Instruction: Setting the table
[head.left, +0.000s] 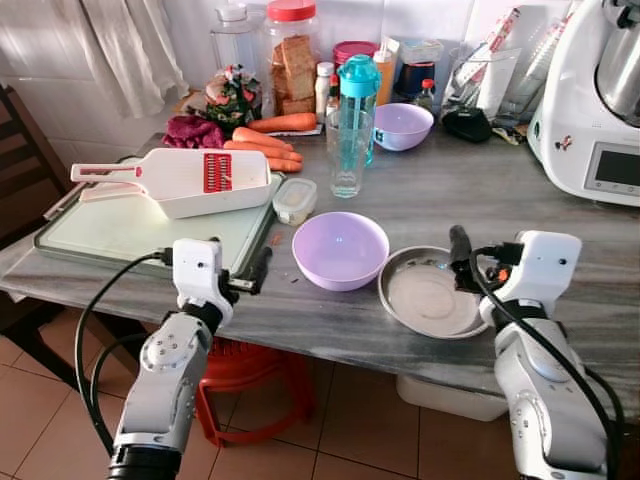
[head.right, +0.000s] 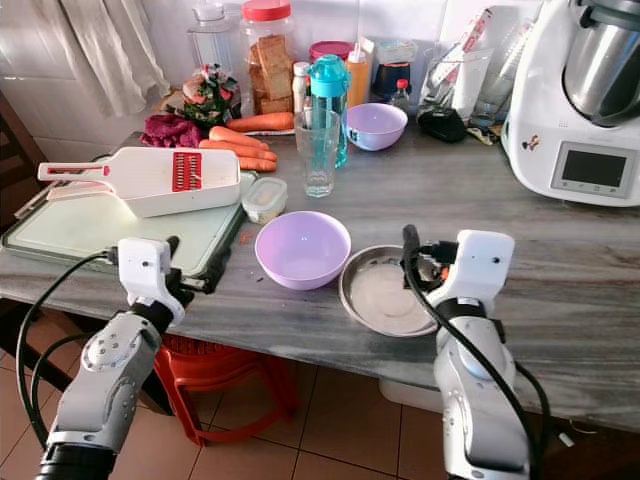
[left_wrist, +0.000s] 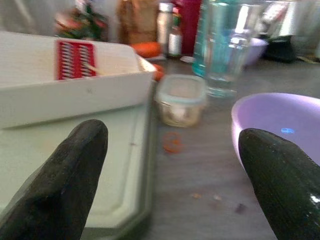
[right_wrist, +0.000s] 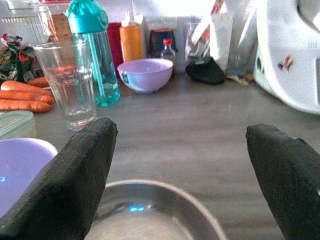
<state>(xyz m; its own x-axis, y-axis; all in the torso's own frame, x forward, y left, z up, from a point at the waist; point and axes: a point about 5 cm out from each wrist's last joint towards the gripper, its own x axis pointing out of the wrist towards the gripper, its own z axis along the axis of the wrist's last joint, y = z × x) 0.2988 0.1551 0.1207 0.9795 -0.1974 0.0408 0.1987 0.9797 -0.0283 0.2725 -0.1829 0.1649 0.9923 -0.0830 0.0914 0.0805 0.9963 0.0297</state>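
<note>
At counter edge, right gripper (right_wrist: 182, 180) fingers spread over steel plate (head.left: 432, 296); left gripper (left_wrist: 172, 175) spread beside lilac bowl (head.left: 340, 249).

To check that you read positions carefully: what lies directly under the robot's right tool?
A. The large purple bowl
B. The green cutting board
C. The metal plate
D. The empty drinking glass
C: the right tool, fingers spread open, hangs over the right rim of the metal plate, while the large purple bowl sits to the plate's left.
</note>
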